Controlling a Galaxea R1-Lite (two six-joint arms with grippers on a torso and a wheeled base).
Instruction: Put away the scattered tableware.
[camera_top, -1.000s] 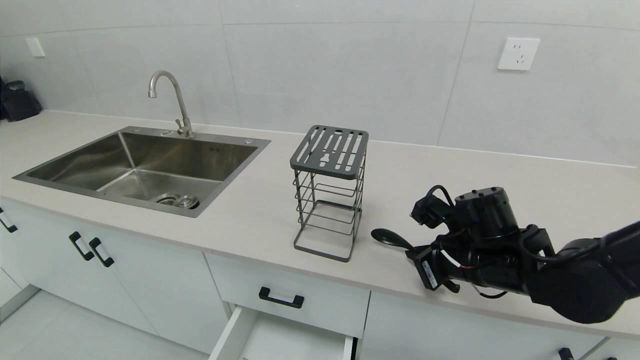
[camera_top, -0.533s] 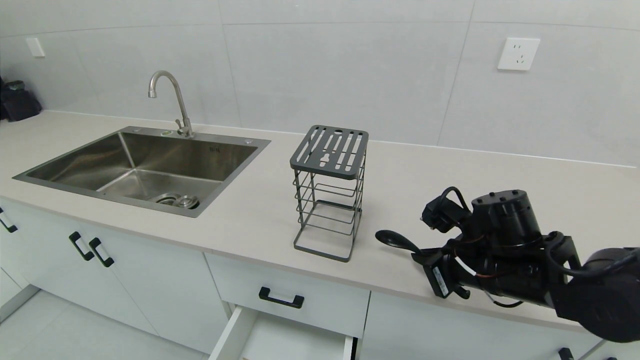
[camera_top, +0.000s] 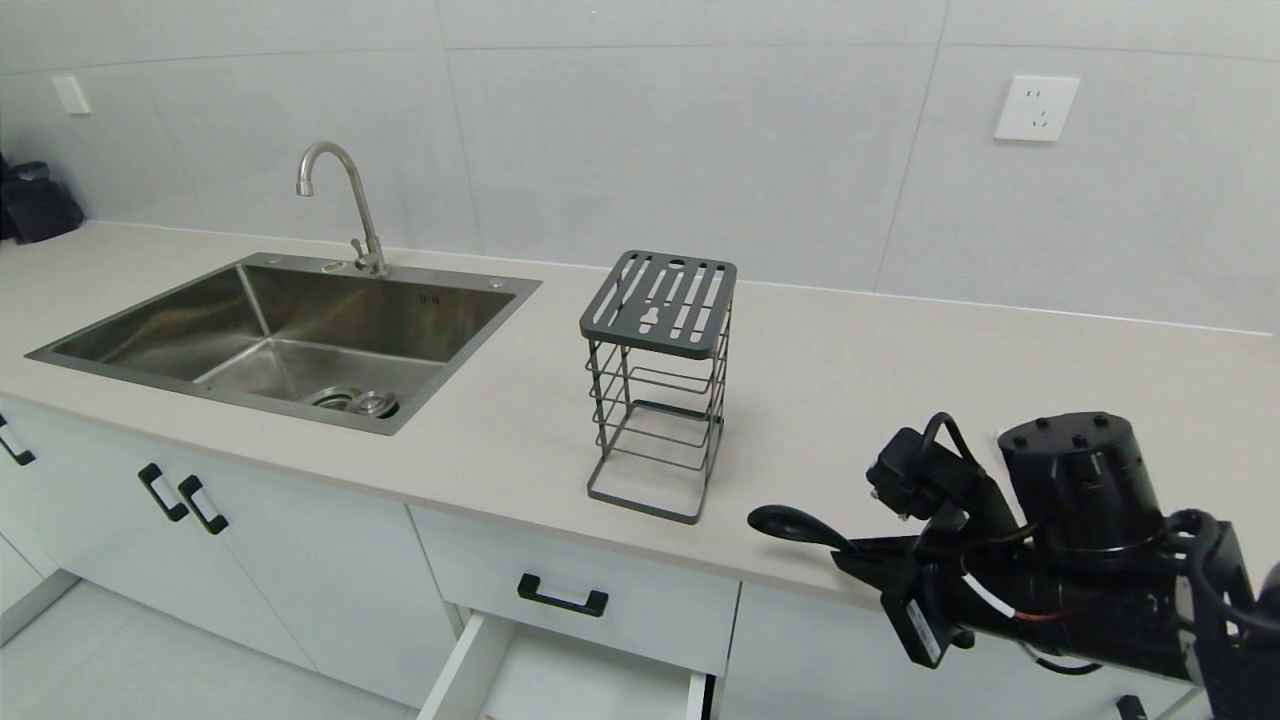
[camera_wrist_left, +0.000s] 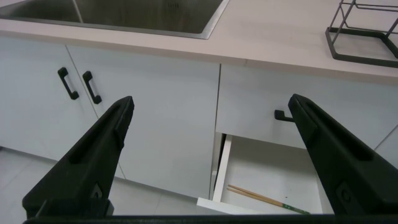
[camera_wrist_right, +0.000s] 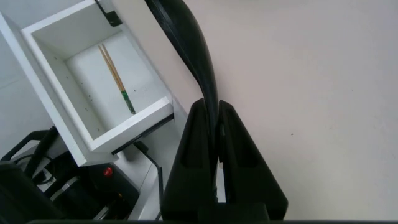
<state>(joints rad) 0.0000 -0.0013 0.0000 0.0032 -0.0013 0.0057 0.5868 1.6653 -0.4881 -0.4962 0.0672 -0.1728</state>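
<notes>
My right hand (camera_top: 858, 556) pinches the black spoon (camera_top: 795, 523) by its thin handle, over the front edge of the tabletop (camera_top: 900, 380) at 4 o'clock from the rack (camera_top: 655, 385), and such a narrow grip could let it swivel or slip and miss the open drawer (camera_top: 560, 690).

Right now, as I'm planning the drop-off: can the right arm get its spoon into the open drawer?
Probably yes. The right gripper, shut on the black spoon, is at the counter front edge; the drawer stands open below to its left, chopsticks inside, nothing between.
</notes>
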